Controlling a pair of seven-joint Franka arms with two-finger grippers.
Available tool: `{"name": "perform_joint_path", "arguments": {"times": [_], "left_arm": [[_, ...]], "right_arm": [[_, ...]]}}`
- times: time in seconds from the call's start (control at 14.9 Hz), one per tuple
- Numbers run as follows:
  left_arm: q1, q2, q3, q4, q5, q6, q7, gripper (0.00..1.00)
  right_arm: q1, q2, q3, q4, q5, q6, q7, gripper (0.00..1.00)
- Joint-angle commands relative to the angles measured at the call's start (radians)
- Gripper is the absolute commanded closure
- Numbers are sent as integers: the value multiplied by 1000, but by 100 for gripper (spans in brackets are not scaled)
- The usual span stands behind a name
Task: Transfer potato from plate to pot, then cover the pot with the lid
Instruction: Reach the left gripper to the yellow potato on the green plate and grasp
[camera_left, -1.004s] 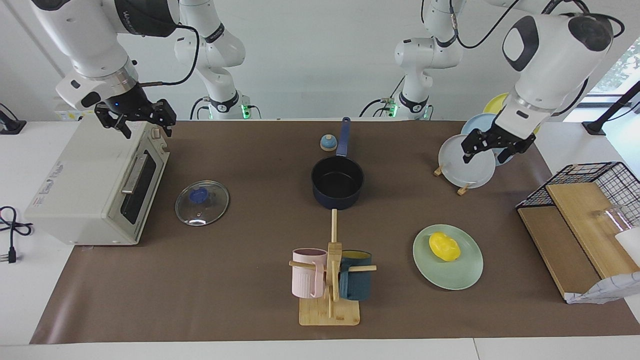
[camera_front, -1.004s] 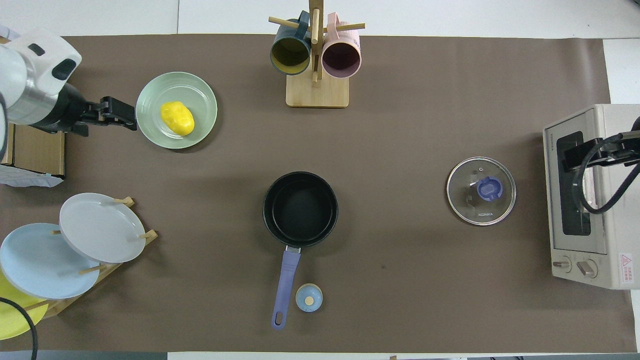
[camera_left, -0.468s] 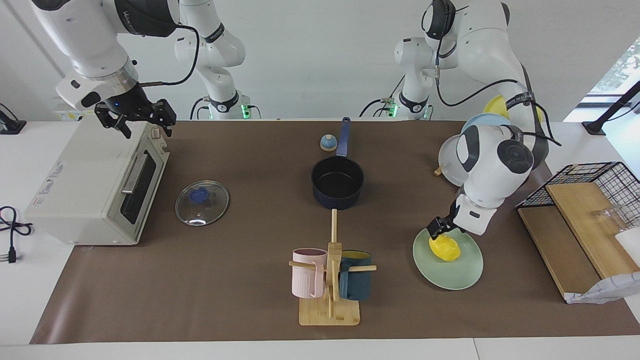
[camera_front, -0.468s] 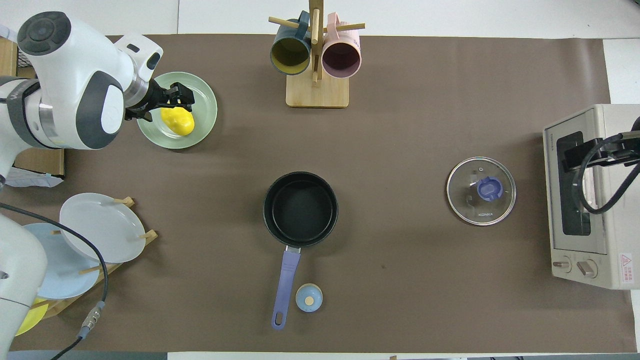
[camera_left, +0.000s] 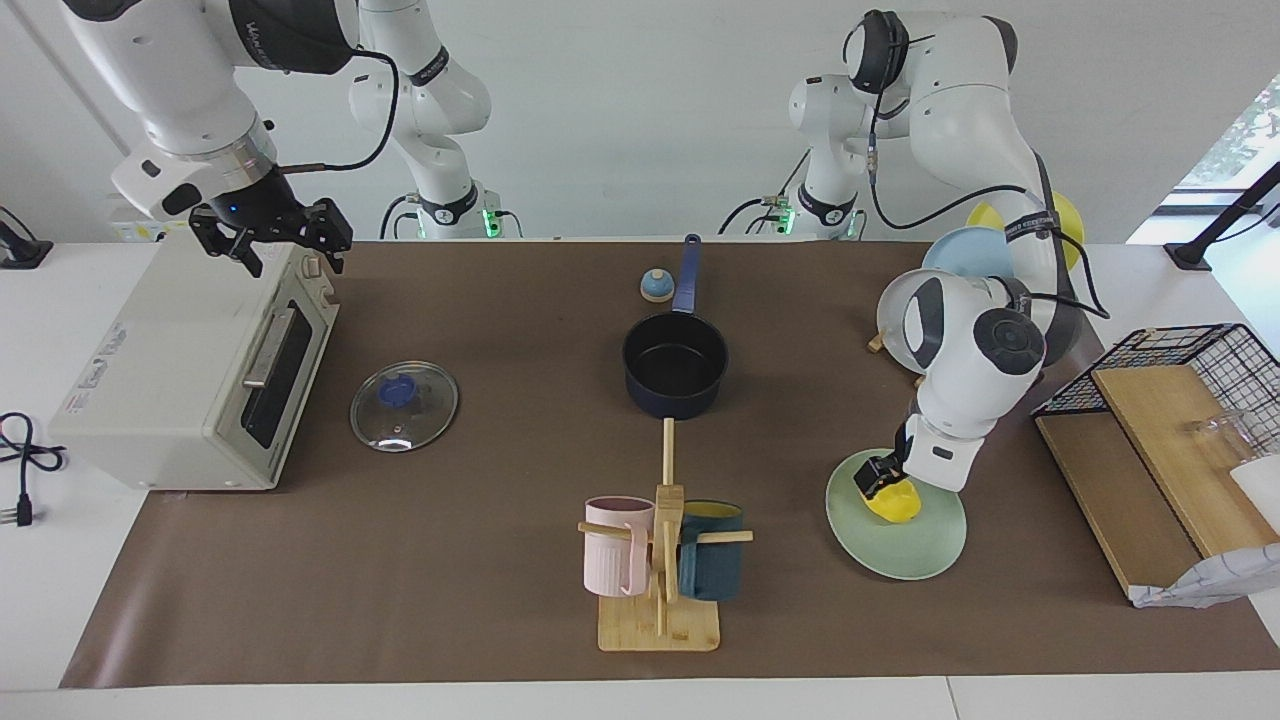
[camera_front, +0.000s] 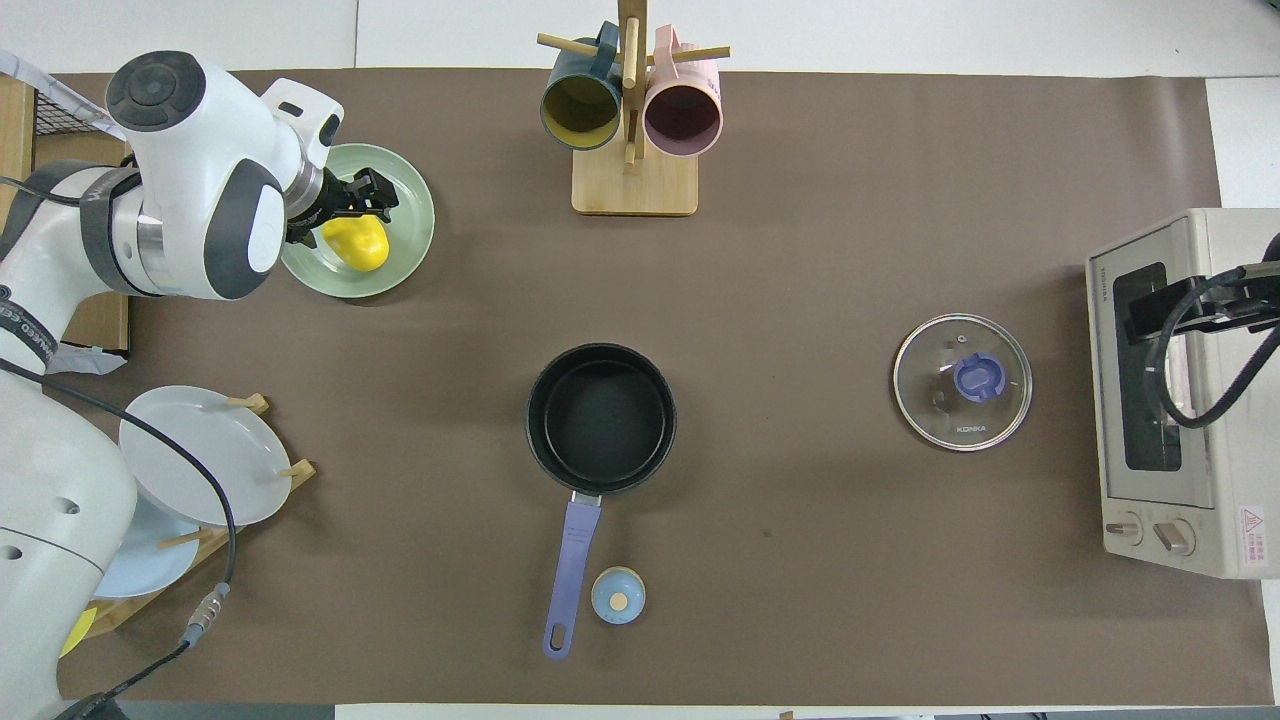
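Yellow, glossy: one potato (camera_left: 893, 503) on one mint-green plate (camera_left: 895, 545) toward the left arm's end of the bench, with the left tool (camera_left: 878, 478) down at it, fingers spread and straddling its top, not yet closed on it. One navy pot (camera_left: 675, 367) sits mid-bench and one glass lid (camera_left: 404, 405) flat in front of the toaster oven (camera_left: 190, 365), over which the right tool (camera_left: 270, 233) waits, open and empty. One mug tree (camera_left: 661, 560) with two mugs stands between pot and bench edge; the left arm hides part of the plate rack (camera_front: 185, 480).
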Motion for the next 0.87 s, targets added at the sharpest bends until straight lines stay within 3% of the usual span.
{"name": "perform_joint_path", "arguments": {"times": [0.0,0.47,0.54,0.67,0.74,0.8], "left_arm": [[-13,-2,14,-51,25,73,-35,0],[-10,-3,11,-72,26,107,-48,0],[-10,-3,14,-74,28,106,-48,4],[-10,-11,14,-91,28,100,-48,17],[-5,-11,14,-91,28,96,-48,32],[-5,-11,14,-89,28,92,-45,53]], "right_arm": [[-1,-3,-3,0,14,-15,7,0],[-1,-3,-3,0,16,-15,7,0],[-1,-3,-3,0,16,-15,7,0],[-1,-3,-3,0,16,-15,7,0],[-1,-3,-3,0,16,-15,7,0],[-1,-3,-3,0,16,-15,7,0]]}}
